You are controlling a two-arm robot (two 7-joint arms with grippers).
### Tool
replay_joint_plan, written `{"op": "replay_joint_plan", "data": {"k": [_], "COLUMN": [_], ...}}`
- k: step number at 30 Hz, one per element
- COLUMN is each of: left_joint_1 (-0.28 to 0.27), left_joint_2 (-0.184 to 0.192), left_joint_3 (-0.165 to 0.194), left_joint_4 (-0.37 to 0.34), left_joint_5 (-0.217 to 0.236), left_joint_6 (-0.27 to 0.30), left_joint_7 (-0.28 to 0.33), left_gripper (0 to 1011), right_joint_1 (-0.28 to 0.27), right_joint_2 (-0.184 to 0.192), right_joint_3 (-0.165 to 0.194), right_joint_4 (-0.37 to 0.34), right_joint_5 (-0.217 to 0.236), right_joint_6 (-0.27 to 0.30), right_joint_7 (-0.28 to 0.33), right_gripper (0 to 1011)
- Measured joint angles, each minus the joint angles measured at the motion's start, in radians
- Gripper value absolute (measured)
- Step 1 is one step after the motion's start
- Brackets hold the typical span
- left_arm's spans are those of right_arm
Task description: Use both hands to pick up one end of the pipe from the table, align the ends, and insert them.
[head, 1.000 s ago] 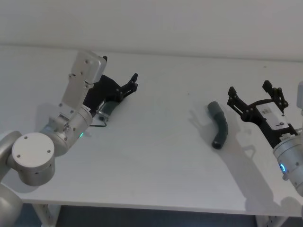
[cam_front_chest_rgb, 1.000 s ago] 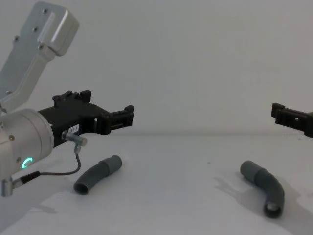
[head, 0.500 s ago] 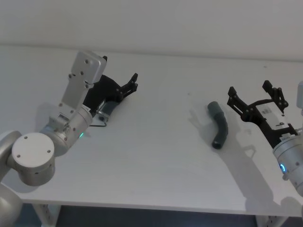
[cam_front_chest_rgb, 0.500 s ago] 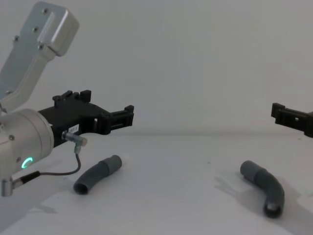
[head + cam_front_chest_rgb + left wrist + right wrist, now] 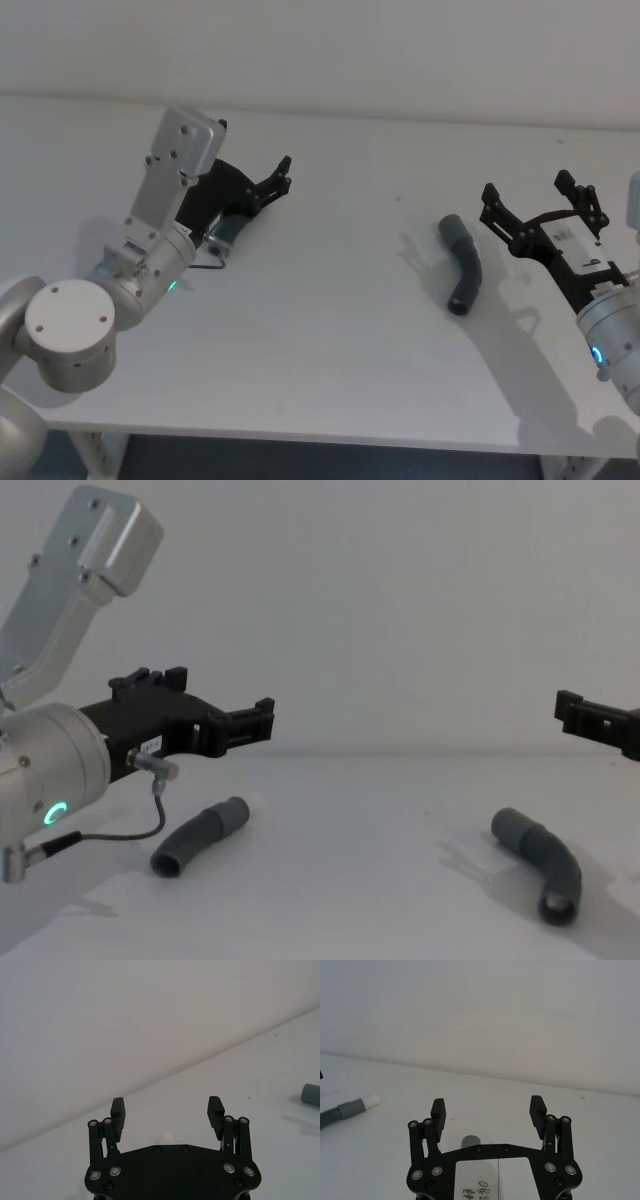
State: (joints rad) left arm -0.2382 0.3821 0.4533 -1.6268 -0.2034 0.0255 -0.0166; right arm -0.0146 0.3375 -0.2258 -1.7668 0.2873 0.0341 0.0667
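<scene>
Two curved dark grey pieces of the pipe lie on the white table (image 5: 330,340). One piece (image 5: 229,229) (image 5: 198,836) rests at the left, partly hidden under my left gripper (image 5: 268,186) (image 5: 167,1109), which hovers open above it. The other piece (image 5: 463,263) (image 5: 540,863) lies at the right, just left of my right gripper (image 5: 527,192) (image 5: 487,1107), also open and empty above the table. In the right wrist view a grey cuff (image 5: 470,1141) shows below the fingers, and the far piece (image 5: 342,1110) ends in a white tip (image 5: 373,1101). A cuff end (image 5: 311,1094) shows in the left wrist view.
The left arm's silver links (image 5: 175,175) (image 5: 70,590) rise over the table's left side, with a thin cable (image 5: 120,832) looping near the left piece. A wide bare stretch of table separates the two pieces. A plain wall stands behind.
</scene>
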Motion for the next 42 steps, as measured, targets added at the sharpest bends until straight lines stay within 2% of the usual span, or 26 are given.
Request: {"op": "replay_joint_plan", "data": {"k": [6,13,21,27,42], "left_joint_1": [-0.003,-0.007,-0.029,-0.051,-0.107], "left_joint_2": [0.002,0.006,0.013,0.015,0.008], "left_joint_3": [-0.004,-0.012,-0.021,-0.029,-0.053], "left_joint_4": [-0.008,-0.023,-0.033,-0.026,0.027], "left_joint_5": [-0.016,-0.043,-0.075,-0.092,-0.14], "left_joint_6": [0.044,0.13,0.265,0.341,0.471], "left_joint_7": [-0.017,-0.039,-0.067,-0.086,-0.148], "left_gripper": [1000,1000,1000,1000,1000], "right_joint_1": [0.0,0.0,0.0,0.0,0.0], "right_joint_2": [0.0,0.0,0.0,0.0,0.0], "right_joint_3": [0.0,0.0,0.0,0.0,0.0], "right_joint_4": [0.0,0.0,0.0,0.0,0.0], "right_joint_5": [0.0,0.0,0.0,0.0,0.0], "right_joint_6": [0.0,0.0,0.0,0.0,0.0], "right_joint_7": [0.0,0.0,0.0,0.0,0.0], "right_gripper": [1001,1001,1002,1002,1002]}}
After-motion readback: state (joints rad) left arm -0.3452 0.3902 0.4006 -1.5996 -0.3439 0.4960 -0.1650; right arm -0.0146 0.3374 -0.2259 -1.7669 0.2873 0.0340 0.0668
